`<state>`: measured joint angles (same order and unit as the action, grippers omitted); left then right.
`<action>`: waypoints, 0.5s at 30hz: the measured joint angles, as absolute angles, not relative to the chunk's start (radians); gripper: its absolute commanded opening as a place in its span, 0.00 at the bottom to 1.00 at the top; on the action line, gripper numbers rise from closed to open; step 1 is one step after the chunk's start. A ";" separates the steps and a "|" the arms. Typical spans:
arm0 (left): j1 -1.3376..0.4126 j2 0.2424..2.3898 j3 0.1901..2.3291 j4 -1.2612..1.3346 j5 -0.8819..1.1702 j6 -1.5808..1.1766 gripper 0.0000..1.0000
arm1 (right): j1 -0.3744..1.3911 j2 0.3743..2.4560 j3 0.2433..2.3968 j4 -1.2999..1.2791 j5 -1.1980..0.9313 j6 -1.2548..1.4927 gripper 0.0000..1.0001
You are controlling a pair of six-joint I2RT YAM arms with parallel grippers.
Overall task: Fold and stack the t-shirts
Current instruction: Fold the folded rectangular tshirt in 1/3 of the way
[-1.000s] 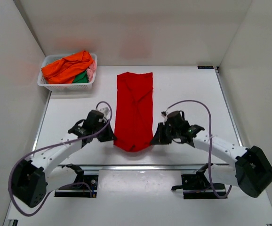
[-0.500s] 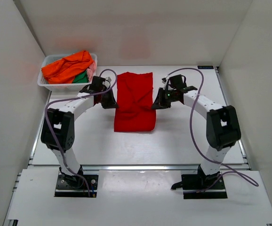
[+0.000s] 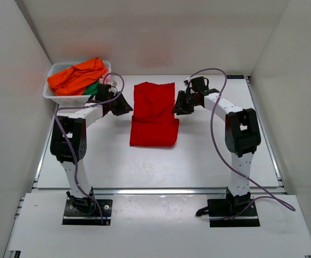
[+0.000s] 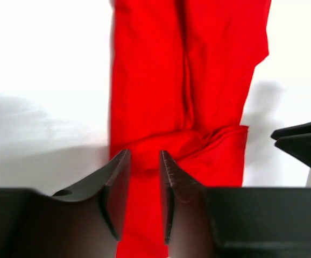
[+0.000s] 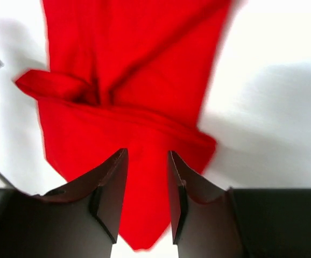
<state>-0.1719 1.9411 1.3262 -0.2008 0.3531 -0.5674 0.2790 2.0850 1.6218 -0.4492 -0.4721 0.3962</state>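
The bright red t-shirt [image 3: 154,115] lies lengthwise in the middle of the table, its near part doubled over toward the far end. My left gripper [image 3: 126,107] is at its left edge and my right gripper [image 3: 176,108] at its right edge. In the left wrist view the jaws [image 4: 145,157] stand narrowly apart with red cloth [image 4: 188,80] running between them. In the right wrist view the jaws [image 5: 147,155] also stand narrowly apart, and a corner of red cloth shows between them. Orange [image 3: 77,75], green [image 3: 93,89] and pink [image 3: 105,80] t-shirts lie in the basket.
The white mesh basket [image 3: 52,97] stands at the table's far left corner, just left of my left gripper. White walls enclose the table at the back and both sides. The right gripper's dark tip shows at the right edge of the left wrist view [image 4: 301,145].
Both grippers have carried the red t-shirt's near hem from the near side toward the far end, so the shirt now lies doubled and shorter. Both arms are stretched out far.
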 measured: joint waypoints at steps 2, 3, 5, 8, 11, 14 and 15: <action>-0.157 1.894 1.254 -0.149 0.360 -0.590 0.48 | 0.274 2.031 1.539 -0.424 -0.451 0.403 0.34; -0.152 1.866 1.216 -0.134 0.362 -0.601 0.48 | 0.274 1.994 1.486 -0.415 -0.444 0.412 0.34; -0.152 1.803 1.137 -0.120 0.367 -0.607 0.49 | 0.275 1.917 1.383 -0.402 -0.431 0.423 0.34; -0.180 1.704 1.021 -0.104 0.366 -0.609 0.51 | 0.289 1.775 1.205 -0.347 -0.418 0.456 0.33; -0.235 1.589 0.876 -0.093 0.336 -0.606 0.57 | 0.328 1.612 1.000 -0.270 -0.405 0.519 0.37; -0.307 1.484 0.730 -0.086 0.271 -0.616 0.58 | 0.382 1.504 0.848 -0.192 -0.392 0.586 0.43; -0.331 1.456 0.688 -0.080 0.245 -0.624 0.57 | 0.401 1.485 0.808 -0.160 -0.389 0.611 0.43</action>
<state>-0.3313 1.4559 0.6884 -0.0803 0.2451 -0.6243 0.4011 1.4849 0.8078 -0.1600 -0.3889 0.6109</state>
